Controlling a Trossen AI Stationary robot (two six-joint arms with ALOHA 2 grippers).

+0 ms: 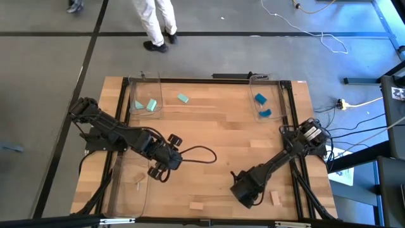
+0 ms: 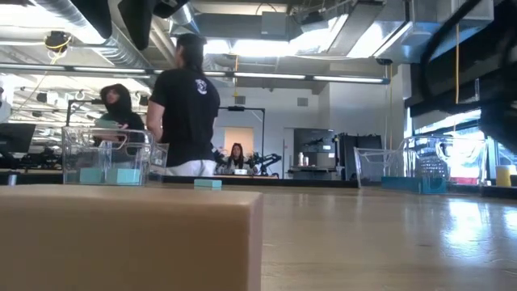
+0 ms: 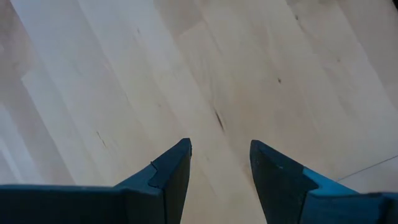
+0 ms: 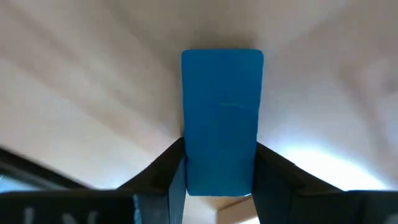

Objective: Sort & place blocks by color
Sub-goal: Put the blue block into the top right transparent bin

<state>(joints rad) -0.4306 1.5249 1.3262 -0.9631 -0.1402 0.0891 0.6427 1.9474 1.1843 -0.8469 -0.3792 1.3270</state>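
Sorting looks roughly half done: the clear plastic tray at the wooden bench's far left holds two mint-teal blocks, the clear tray far right two deep blue blocks. One teal block and pale wood blocks lie loose. Right gripper, near edge, has jaws closing around a deep blue rectangular block; left gripper hangs open, empty.

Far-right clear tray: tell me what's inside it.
Two deep blue blocks lie inside the far-right clear tray. Its floor near the walls is hard to read through glare.
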